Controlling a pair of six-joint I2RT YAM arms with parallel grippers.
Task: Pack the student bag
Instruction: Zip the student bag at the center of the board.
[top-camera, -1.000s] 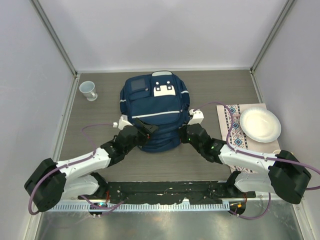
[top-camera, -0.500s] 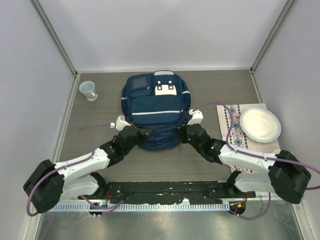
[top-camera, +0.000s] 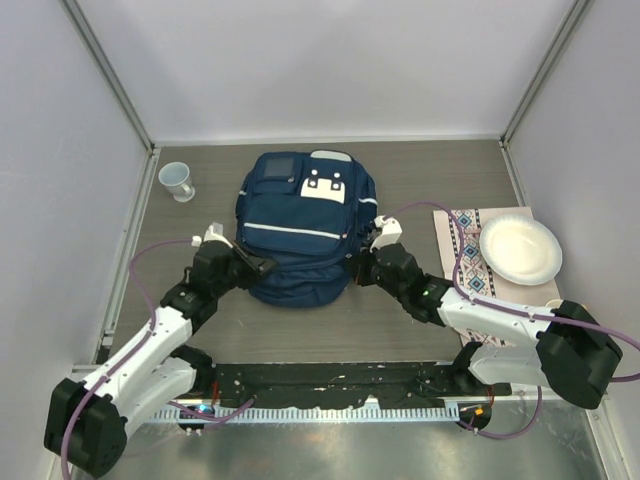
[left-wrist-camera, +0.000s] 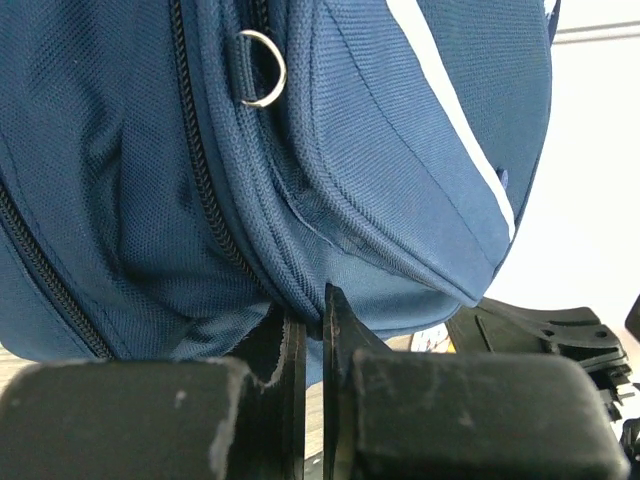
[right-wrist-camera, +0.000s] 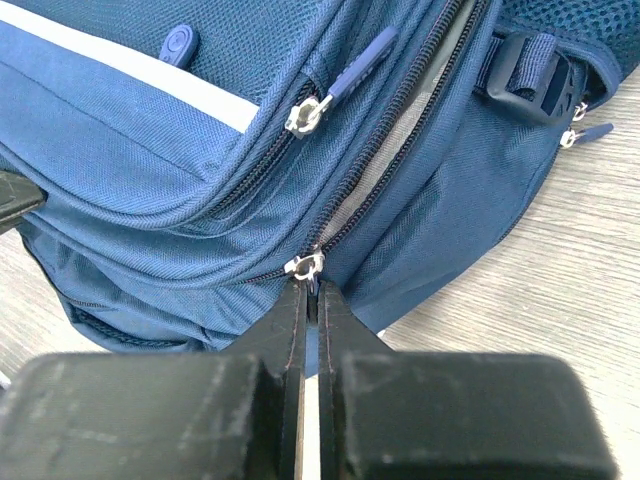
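Note:
The student bag (top-camera: 300, 225), navy with white stripes, lies flat mid-table. My left gripper (top-camera: 262, 268) is at its near-left edge, shut on a fold of the bag's fabric (left-wrist-camera: 330, 270) below a side zipper; the tips (left-wrist-camera: 313, 322) pinch the cloth. My right gripper (top-camera: 357, 268) sits at the near-right edge. Its tips (right-wrist-camera: 310, 292) are shut on the metal zipper pull (right-wrist-camera: 305, 266) of the main zipper. Beyond the pull the zipper gapes, showing pale grey lining (right-wrist-camera: 400, 140).
A small white cup (top-camera: 178, 181) stands at the back left. At the right, a white paper plate (top-camera: 520, 250) rests on a patterned cloth (top-camera: 468, 262). Booth walls close in the table on three sides.
My left gripper shut on the bag's near-left edge, and that arm swung out to the left, dragging and turning the bag slightly. My right gripper stayed shut on the zipper pull.

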